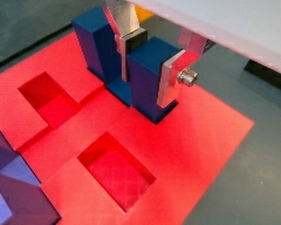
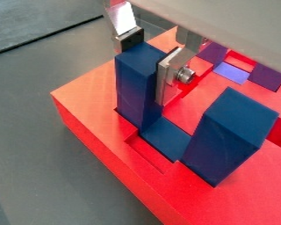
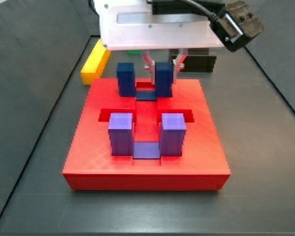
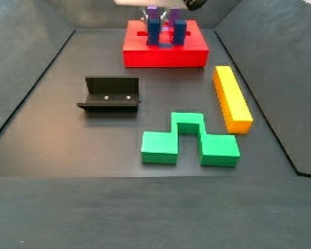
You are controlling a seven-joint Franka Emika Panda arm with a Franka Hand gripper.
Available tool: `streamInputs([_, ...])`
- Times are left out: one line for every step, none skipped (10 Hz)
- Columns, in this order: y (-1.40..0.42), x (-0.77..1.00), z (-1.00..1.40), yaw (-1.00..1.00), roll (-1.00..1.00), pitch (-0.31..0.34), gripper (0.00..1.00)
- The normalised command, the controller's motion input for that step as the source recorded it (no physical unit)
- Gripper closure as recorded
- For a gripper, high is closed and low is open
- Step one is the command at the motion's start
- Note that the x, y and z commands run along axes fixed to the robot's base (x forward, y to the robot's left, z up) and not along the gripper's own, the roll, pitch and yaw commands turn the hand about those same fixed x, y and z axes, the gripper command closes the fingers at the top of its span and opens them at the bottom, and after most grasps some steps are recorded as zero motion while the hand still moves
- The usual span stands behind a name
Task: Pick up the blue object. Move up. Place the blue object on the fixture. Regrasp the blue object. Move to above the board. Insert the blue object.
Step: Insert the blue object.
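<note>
The blue object [image 1: 149,83] stands legs-up in the cross-shaped recess of the red board [image 1: 202,141], its base down in the slot. My gripper [image 1: 146,86] straddles one upright leg, silver plates pressed to both of its sides. The other leg [image 2: 231,132] stands free beside it. In one side view the gripper [image 3: 155,63] hangs over the board's [image 3: 144,166] far half, closed on the blue object [image 3: 164,78]. The fixture [image 4: 109,95] sits alone on the floor, away from the board [image 4: 165,56].
A purple U-shaped block [image 3: 119,129] sits in the board's other half. A green block [image 4: 185,141] and a yellow bar [image 4: 231,97] lie on the dark floor. Two rectangular pockets [image 1: 117,169] of the recess are open.
</note>
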Motion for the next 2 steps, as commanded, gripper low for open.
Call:
streamInputs([-0.1, -0.1, -0.66, 0.0, 0.17, -0.037, 1.0])
streamInputs([0.0, 0.0, 0.0, 0.0, 0.0, 0.0, 1.0])
